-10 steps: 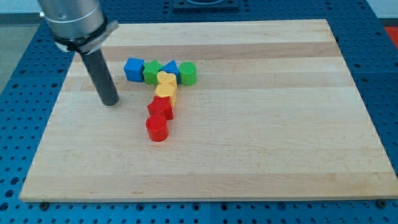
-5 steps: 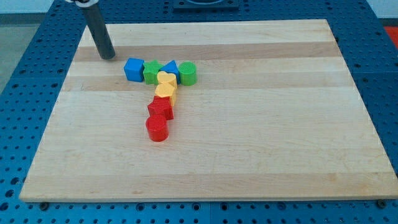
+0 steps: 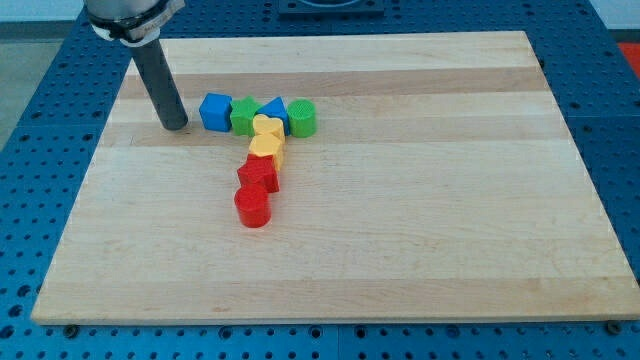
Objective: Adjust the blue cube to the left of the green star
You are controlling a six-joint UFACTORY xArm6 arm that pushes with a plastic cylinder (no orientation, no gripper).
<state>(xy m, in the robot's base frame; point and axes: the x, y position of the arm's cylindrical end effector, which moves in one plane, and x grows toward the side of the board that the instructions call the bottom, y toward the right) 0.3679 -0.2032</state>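
The blue cube sits on the wooden board at the upper left of the block cluster. The green star touches its right side. My tip rests on the board just left of the blue cube, a small gap away, at about the cube's height in the view. The dark rod rises from it toward the view's top left.
Right of the green star lie a blue triangle and a green cylinder. Below them run a yellow block, a second yellow block, a red star-like block and a red cylinder.
My tip first moved up toward the view's top, then came back down and right, ending close to the blue cube's left side. The blocks have not moved.
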